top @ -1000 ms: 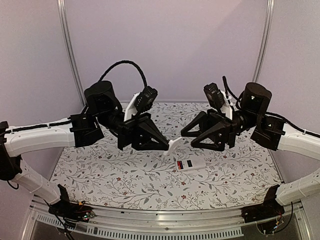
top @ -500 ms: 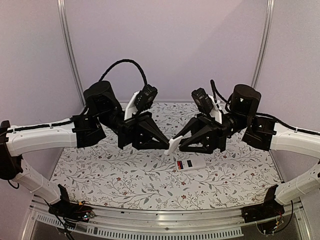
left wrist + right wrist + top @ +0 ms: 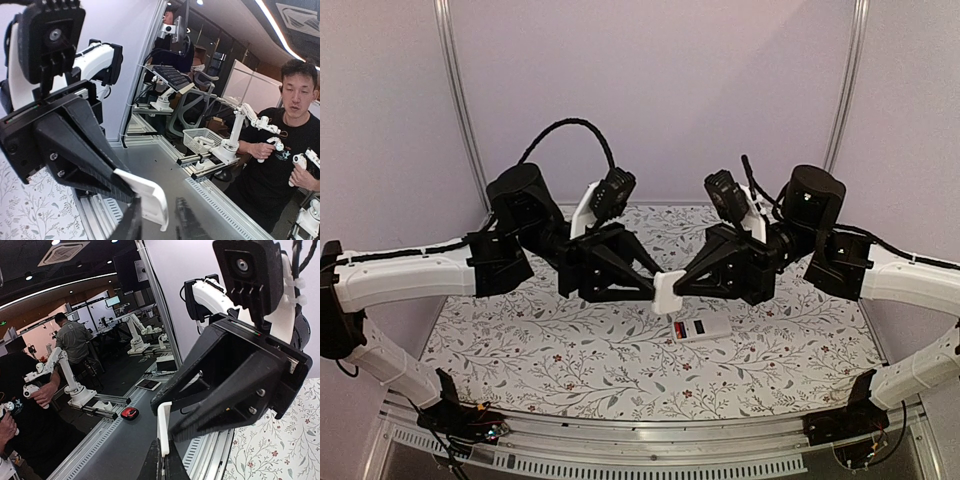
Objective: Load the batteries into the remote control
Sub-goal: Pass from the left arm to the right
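White cloth printed with grey leafy vines and tiny red flowers covers the surface (image 3: 520, 350). There's an aluminium rail (image 3: 650, 440) along its near edge, pale lilac wall panels (image 3: 670, 90) behind, and a metal post (image 3: 458, 100) at the back left corner. The wrist views catch a lab beyond the rig: another small white robot arm (image 3: 240, 125) on a bench, a strip light (image 3: 280, 27) overhead, and a guy in a black T-shirt (image 3: 277, 170) gripping handles.

The small flat white remote control (image 3: 701, 328) lies on the surface a bit right of the middle, slightly toward the near edge. It has a red patch at its left end, and any print on it is too small to read.

Above it, the right pincer (image 3: 162, 465) is pressed together on the edge of a small flat white plastic piece (image 3: 667, 292). The left pincer (image 3: 159, 225) sits at the same piece with its fingers slightly spread.
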Tool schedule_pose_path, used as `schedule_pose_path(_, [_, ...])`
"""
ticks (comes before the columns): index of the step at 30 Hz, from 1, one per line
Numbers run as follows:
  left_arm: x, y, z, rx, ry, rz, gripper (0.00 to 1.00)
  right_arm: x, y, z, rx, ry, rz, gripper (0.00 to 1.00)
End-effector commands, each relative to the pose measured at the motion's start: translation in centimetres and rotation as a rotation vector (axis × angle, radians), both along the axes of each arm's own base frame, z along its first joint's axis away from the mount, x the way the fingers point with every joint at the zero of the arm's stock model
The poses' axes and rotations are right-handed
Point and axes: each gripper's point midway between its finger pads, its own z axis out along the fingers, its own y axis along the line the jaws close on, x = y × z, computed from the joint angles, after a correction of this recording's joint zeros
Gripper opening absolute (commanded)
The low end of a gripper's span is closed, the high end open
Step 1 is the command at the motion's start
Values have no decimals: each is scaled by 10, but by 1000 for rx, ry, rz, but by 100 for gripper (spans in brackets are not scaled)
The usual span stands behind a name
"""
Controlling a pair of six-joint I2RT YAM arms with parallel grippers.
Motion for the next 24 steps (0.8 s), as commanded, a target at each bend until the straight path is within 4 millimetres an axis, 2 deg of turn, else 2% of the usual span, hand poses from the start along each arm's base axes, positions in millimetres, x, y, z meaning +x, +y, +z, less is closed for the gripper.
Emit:
schedule_pose_path(1, [27, -3, -15, 52, 13, 142, 56, 6, 7, 5, -14, 44, -31, 0])
schedule_pose_path(3, [46, 5, -18, 70, -47, 282, 74, 17, 9, -3, -51, 71, -70, 0])
schedule_pose_path(6, [83, 27, -25, 110, -189, 574, 97, 47, 4, -22, -116, 146, -165, 0])
schedule_pose_path(7, [90, 36, -26, 118, -243, 650, 99, 57, 2, -30, -153, 191, -197, 0])
schedule_pose_path(9, [100, 52, -27, 124, -340, 761, 100, 80, 0, -52, -228, 273, -266, 0])
schedule_pose_path(11, [103, 63, -42, 170, -451, 805, 99, 95, -3, -71, -281, 344, -296, 0])
schedule_pose_path(13, [105, 65, -63, 237, -571, 815, 99, 108, -3, -91, -336, 425, -319, 0])
schedule_pose_path(17, [102, 54, -99, 361, -837, 800, 100, 117, -4, -119, -407, 522, -328, 0])
schedule_pose_path(24, [97, 24, -141, 444, -961, 665, 96, 118, 0, -151, -480, 596, -288, 0])
